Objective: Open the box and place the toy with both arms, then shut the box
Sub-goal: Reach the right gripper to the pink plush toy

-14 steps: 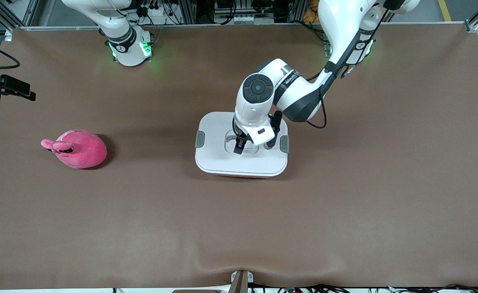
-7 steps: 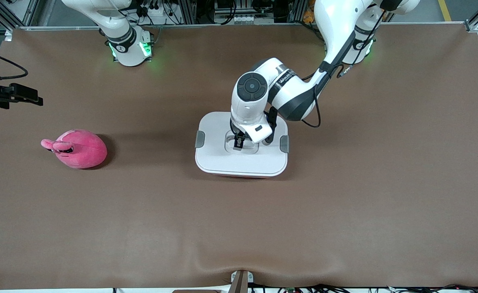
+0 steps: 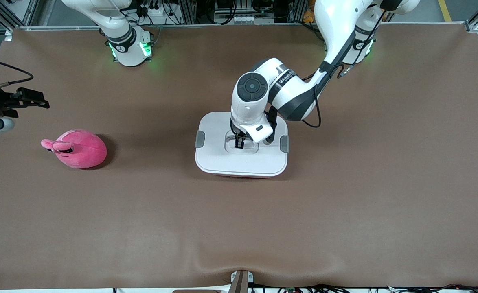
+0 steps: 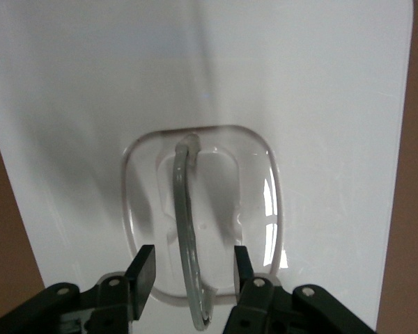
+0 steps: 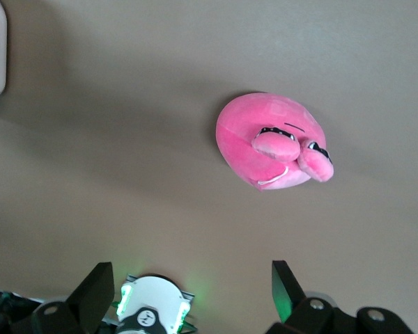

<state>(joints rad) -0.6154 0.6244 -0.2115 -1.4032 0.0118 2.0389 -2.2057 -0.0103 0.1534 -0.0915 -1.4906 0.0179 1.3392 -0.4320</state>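
Front view: box (image 3: 241, 156) mid-bench, lid on, my left end effector (image 3: 239, 143) down in its recessed handle; toy (image 3: 78, 148) lies well apart toward the right arm's end, nothing yet opened or placed. Left wrist view: my fingers (image 4: 142, 271) straddle the grey handle (image 4: 184, 236), gaps either side, not gripping. Right wrist view: my right end effector (image 5: 195, 282) hangs spread and empty above the bench near the toy (image 5: 272, 149).

The rounded-rectangular pink plastic box (image 3: 242, 174) sits mid-table, its white lid (image 3: 214, 146) on. The hot-pink egg-shaped plush toy (image 3: 78, 149) lies near the table edge at the right arm's end.
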